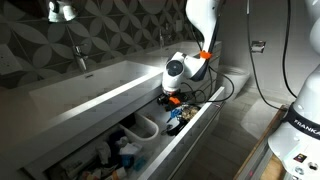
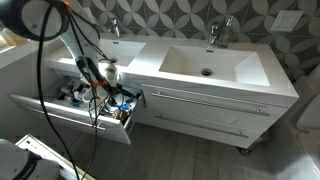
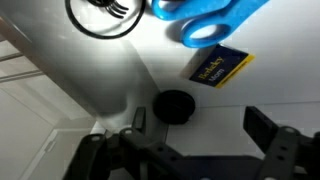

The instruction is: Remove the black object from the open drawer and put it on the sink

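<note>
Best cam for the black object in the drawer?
Wrist view: the black object shows clear and round, just ahead of the open end effector. In both exterior views I cannot pick it out.

The white arm (image 1: 203, 18) bore an orange band (image 1: 207, 53), black cables (image 1: 222, 88), "FRANKA" lettering (image 1: 308, 125) and a black end effector (image 3: 203, 130).

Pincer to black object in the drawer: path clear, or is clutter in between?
Nothing visible in between. In the wrist view the black object sits on the bare floor of the drawer, just ahead of the open pincer; the blue item and blue-yellow packet lie beyond it.
</note>
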{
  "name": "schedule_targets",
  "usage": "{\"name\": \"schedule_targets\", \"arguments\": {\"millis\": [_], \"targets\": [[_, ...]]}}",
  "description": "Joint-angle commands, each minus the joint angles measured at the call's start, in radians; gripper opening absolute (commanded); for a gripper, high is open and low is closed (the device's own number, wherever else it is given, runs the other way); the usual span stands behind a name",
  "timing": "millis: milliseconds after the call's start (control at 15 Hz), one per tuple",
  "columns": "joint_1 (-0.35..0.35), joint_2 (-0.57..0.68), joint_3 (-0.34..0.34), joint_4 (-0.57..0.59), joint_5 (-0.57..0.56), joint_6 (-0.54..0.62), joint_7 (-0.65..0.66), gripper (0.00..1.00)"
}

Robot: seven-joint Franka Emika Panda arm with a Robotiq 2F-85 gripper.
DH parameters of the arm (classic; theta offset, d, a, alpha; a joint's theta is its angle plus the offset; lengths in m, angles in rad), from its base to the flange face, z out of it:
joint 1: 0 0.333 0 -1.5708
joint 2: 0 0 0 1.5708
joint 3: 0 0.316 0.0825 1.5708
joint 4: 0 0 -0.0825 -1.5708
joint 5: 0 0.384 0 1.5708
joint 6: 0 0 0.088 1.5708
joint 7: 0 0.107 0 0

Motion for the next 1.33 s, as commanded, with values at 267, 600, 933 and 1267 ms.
{"name": "schedule_targets", "arguments": {"millis": [267, 600, 933, 1267], "targets": [[0.042, 0.074, -0.031, 0.081, -0.022, -0.021, 0.053, 1.0], [0.056, 0.092, -0.042, 0.104, -0.03, -0.057, 0.078, 0.9], [0.073, 0.104, -0.056, 0.113, -0.025, -0.086, 0.079, 0.62], [0.082, 0.112, -0.064, 0.118, -0.035, -0.109, 0.084, 0.44]]}}
